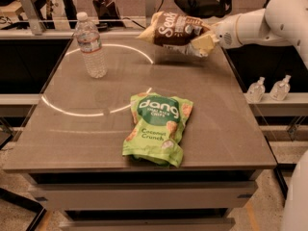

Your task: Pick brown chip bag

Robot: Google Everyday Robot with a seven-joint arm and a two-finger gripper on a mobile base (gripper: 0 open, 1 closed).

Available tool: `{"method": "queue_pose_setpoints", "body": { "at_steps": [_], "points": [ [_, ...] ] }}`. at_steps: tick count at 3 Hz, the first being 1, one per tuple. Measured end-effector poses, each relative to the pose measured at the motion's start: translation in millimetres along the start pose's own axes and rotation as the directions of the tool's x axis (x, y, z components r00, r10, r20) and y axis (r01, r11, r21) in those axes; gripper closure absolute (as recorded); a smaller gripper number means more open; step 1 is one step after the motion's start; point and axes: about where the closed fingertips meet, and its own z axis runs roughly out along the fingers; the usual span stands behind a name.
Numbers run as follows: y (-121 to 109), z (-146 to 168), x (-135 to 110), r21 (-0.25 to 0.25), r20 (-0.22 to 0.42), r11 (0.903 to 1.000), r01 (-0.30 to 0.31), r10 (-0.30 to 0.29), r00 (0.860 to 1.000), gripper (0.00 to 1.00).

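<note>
The brown chip bag (175,32), dark brown with tan edges and white cursive lettering, hangs in the air above the far right part of the table. My gripper (208,38) is shut on the bag's right end, and the white arm (260,23) reaches in from the right. The bag tilts with its left end free. The fingers are mostly hidden behind the bag.
A bright green "dang" Coconut Crunch bag (158,128) lies flat near the table's front middle. A clear water bottle (90,44) stands upright at the far left. The grey table (72,134) has a front edge close to the green bag. Small bottles (269,89) stand on a shelf at the right.
</note>
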Motion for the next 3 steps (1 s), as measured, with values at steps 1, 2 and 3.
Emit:
{"method": "queue_pose_setpoints", "body": {
  "at_steps": [1,2,3],
  "points": [
    [4.3,-8.5,-29.7,-0.025,0.068,0.9996,0.017,-0.015,0.998,1.00],
    [9.4,-15.6,-53.4,-0.050,0.119,0.9976,0.049,-0.043,0.992,1.00],
    [9.4,-16.5,-55.7,-0.050,0.123,0.9974,0.051,-0.045,0.991,1.00]
  ]
}}
